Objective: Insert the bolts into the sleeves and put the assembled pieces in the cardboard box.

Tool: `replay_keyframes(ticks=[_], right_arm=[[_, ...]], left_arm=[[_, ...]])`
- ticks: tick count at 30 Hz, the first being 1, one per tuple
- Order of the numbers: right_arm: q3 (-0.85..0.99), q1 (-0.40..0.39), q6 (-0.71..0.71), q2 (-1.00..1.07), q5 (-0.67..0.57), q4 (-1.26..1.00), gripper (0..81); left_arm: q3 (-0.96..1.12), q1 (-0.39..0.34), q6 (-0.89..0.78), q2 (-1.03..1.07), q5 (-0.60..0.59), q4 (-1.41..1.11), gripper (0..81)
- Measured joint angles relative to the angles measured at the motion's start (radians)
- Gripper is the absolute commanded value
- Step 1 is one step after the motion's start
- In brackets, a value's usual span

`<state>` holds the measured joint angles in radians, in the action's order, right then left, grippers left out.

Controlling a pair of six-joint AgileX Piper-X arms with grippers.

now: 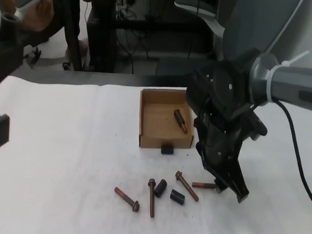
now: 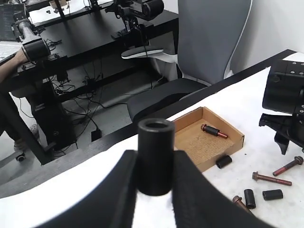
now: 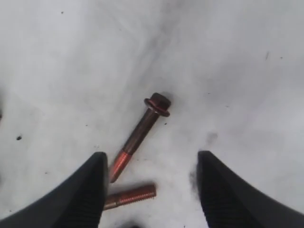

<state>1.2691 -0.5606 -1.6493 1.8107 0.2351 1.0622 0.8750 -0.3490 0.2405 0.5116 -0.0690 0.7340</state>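
Left end effector [image 2: 156, 159] is clenched on a black held sleeve [image 2: 155, 137]. The sleeve is upright, bore up, raised over the left side of the desk [image 1: 67, 144].

Right end effector [image 1: 231, 190] is released, fingers spread. It points down at the desk on the right, nearer than the cardboard box [image 1: 145, 116].
- In its wrist view a whole bolt [image 3: 140, 135] lies flat on the desk in the gap ahead of the fingers.
- A bolt shank [image 3: 130, 195] lies just beside that bolt's threaded tip.
- Fingers look clear of both.

The cardboard box is mid-desk, open top. It contains one assembled piece [image 1: 180, 119], a bolt in a sleeve, lying flat toward the box's right wall.

Outside the box:
- A sleeve by the box [image 1: 167, 148] sits against the near wall.
- Nearer still is a loose cluster on the desk.
  - Left to right: left bolt [image 1: 126, 198], middle bolt [image 1: 151, 197], left sleeve [image 1: 160, 187], right sleeve [image 1: 177, 196], angled bolt [image 1: 186, 185], right bolt [image 1: 204, 185].
  - The right bolt is just beside the right end effector's fingertips.
  - Both cluster sleeves lie on their sides, with no bolt in them.
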Motion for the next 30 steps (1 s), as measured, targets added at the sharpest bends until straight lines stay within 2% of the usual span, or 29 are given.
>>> replay_keyframes(ticks=[7,19,30], right_arm=[[-0.096,-0.002,-0.005,0.0,0.005,-0.04,52.2],[-0.152,0.002,-0.02,0.0,-0.01,-0.319,52.2],[-0.159,0.053,-0.039,0.0,0.001,-0.261,52.1]], left_arm=[[0.0,0.0,0.0,0.0,0.0,0.0,1.8],[0.0,0.0,0.0,0.0,0.0,0.0,1.8],[0.0,0.0,0.004,0.002,0.0,0.002,1.8]])
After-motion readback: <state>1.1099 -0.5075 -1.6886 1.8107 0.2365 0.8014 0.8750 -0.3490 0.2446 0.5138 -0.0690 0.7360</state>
